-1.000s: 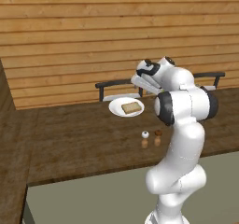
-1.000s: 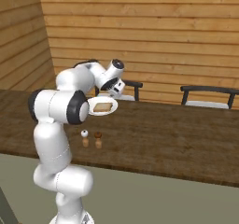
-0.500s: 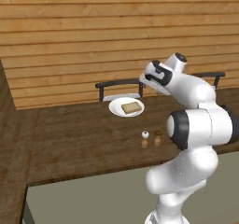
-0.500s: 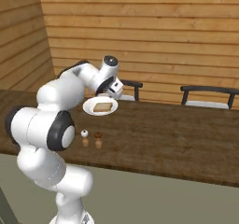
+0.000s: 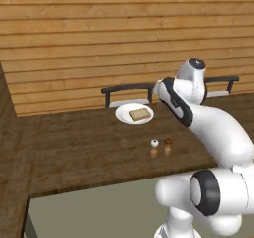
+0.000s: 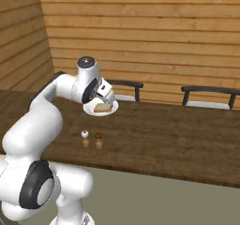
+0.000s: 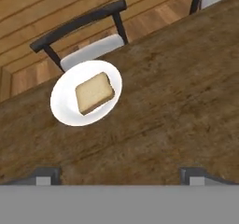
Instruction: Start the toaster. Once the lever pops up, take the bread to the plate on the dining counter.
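I'm seeing two small shakers [image 5: 160, 147], probably salt and pepper, standing side by side; dark chairs [image 6: 205, 96] are sitting behind, before the plank wall [image 5: 99, 29].

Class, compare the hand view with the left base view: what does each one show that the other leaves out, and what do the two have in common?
Hand view alone: the tips of the open gripper, empty and raised off the dining counter.
Left base view alone: the two small shakers and the robot's arm.
Shared: the bread lying flat on the plate, and the dark chair behind it.
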Robot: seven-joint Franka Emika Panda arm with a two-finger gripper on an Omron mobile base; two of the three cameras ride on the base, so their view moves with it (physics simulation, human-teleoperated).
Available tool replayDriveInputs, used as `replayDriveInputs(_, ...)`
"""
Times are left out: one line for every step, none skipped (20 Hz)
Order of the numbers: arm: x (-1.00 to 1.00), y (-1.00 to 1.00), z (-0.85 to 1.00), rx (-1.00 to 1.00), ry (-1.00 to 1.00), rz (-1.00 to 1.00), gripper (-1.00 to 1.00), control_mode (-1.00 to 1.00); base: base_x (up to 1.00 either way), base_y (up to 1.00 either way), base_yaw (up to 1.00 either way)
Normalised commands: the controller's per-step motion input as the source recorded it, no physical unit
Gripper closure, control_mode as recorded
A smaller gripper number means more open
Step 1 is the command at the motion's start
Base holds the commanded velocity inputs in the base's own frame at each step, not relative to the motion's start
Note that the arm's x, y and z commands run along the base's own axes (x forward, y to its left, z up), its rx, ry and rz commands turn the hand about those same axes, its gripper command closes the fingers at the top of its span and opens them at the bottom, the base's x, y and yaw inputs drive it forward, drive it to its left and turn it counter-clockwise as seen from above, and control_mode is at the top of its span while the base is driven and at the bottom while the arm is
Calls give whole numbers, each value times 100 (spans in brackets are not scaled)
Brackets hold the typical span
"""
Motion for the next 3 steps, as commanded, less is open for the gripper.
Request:
replayDriveInputs(-100, -9, 29, -13, 0, 0, -100, -100, 0, 0, 0)
replayDriveInputs(-97, -14, 34, -13, 0, 0, -100, -100, 0, 0, 0)
replayDriveInputs(-92, -16, 36, -13, 0, 0, -100, -100, 0, 0, 0)
